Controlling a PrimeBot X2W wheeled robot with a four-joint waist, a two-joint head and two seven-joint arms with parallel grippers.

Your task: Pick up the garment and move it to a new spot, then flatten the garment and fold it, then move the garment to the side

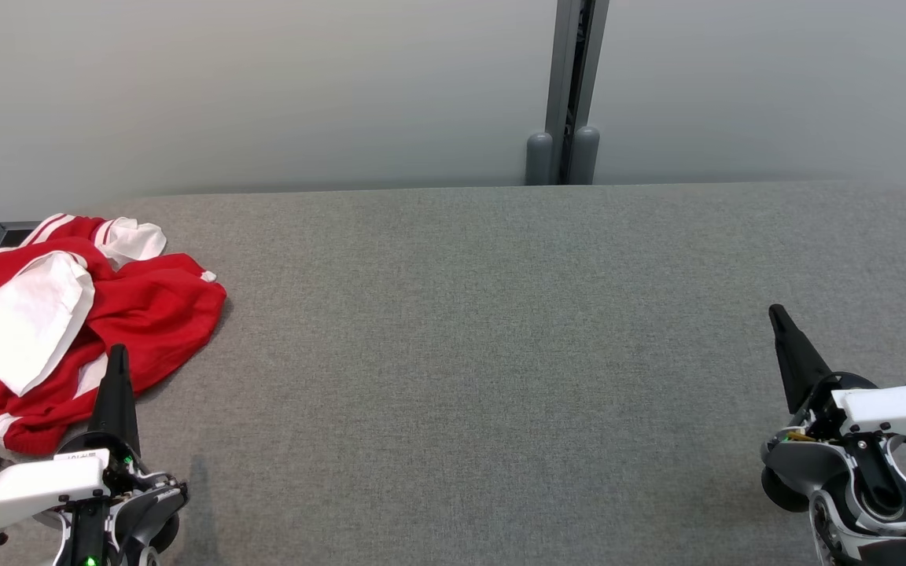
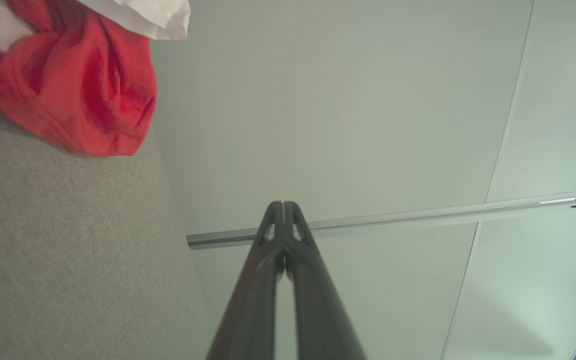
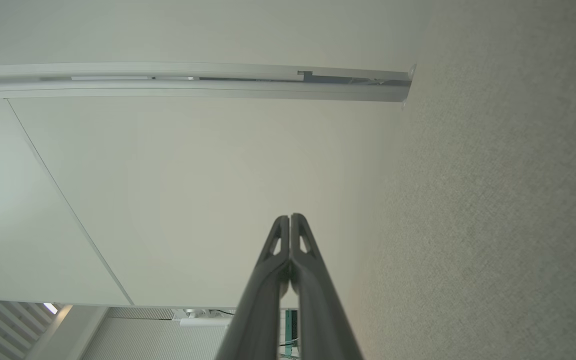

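Crumpled red-and-white garment (image 1: 162, 314) at left edge of grey desk (image 1: 500, 354), left gripper (image 1: 118, 351) and right gripper (image 1: 776, 312) both closed, holding nothing

Head: above, facing forward and down over the grey table (image 1: 500, 354) to the wall (image 1: 264, 94);
Left wrist: low beside the table, rolled sideways, facing the wall; shares the red garment (image 2: 78, 90) with head;
Right wrist: same pose, mirrored

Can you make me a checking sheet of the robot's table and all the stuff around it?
Surface: grey fabric table, flat.
Job's things: red and white garment, crumpled at the far left, not held.
Clutter: nothing seen.
Tools: left tool shut, near the garment, holding nothing; right tool shut, holding nothing.
Cables: thin wires at the right tool's base.
Surroundings: pale wall and grey post behind the table.
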